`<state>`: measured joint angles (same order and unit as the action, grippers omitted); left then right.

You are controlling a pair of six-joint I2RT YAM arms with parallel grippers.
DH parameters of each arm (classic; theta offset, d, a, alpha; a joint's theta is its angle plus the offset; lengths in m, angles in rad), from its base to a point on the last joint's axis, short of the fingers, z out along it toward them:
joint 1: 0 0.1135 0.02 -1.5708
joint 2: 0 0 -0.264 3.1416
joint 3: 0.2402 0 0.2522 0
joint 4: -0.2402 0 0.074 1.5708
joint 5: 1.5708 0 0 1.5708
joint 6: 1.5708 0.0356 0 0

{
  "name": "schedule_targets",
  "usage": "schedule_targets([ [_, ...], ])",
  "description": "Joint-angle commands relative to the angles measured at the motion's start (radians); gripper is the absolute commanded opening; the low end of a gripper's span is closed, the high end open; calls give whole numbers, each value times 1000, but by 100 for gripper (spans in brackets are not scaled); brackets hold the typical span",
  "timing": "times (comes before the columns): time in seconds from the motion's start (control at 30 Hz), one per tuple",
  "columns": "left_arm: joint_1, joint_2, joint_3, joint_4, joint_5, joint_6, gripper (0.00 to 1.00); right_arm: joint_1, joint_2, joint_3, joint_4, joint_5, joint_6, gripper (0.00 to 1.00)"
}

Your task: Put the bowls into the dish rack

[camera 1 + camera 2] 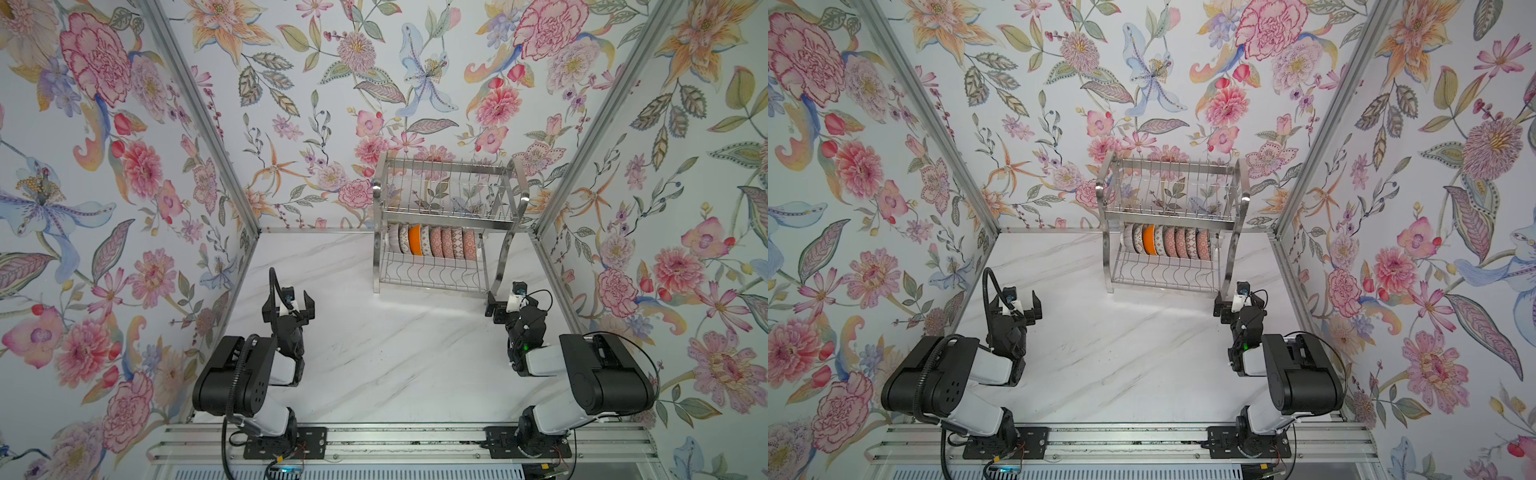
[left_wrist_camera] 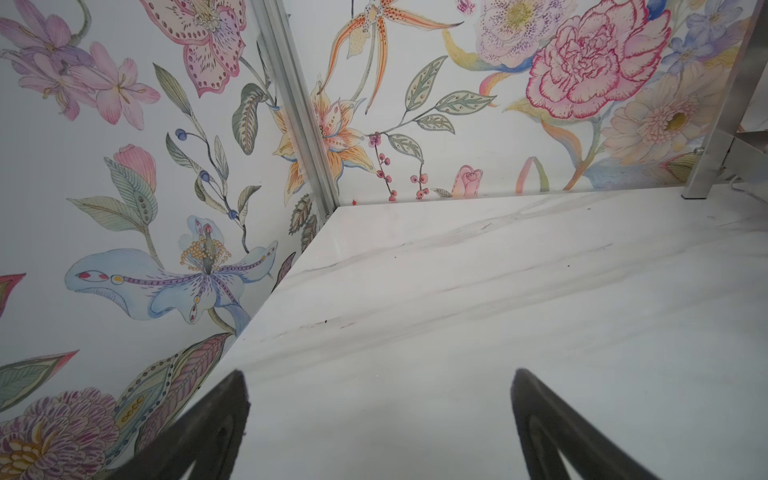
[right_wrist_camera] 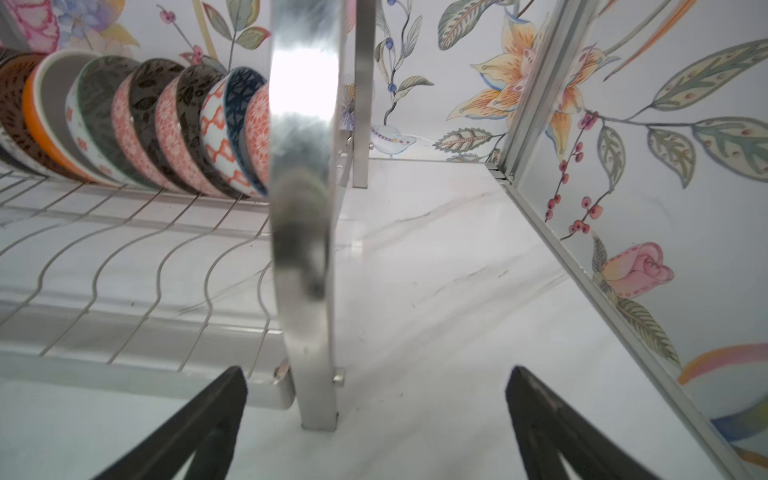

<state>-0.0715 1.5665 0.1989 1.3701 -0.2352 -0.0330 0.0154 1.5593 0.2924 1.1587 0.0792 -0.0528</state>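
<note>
The dish rack [image 1: 449,163] [image 1: 1169,164] stands at the back of the marble table, right of centre. Several bowls [image 1: 440,243] [image 1: 1173,243] stand on edge in a row on its lower tier, one of them orange [image 1: 414,245] [image 3: 41,124]; the upper tier holds nothing. My left gripper [image 1: 289,309] [image 1: 1014,309] [image 2: 379,374] is open over bare table at the left, far from the rack. My right gripper [image 1: 513,309] [image 1: 1239,309] [image 3: 375,370] is open and holds nothing, just in front of the rack's front right leg [image 3: 307,249].
Floral walls [image 1: 104,208] with aluminium corner posts [image 1: 208,124] close in the table on three sides. A metal rail [image 1: 395,446] carrying both arm bases runs along the front edge. A rack leg [image 2: 719,124] shows at the edge of the left wrist view.
</note>
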Motion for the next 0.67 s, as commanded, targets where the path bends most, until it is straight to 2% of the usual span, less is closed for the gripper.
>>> schedule_targets([
  [0.0, -5, 9, 13, 28, 23, 23, 99, 5, -14, 6, -67, -45, 17, 99],
  [0.63, -5, 10, 13, 26, 22, 24, 99, 4, -13, 7, -65, -46, 18, 99],
])
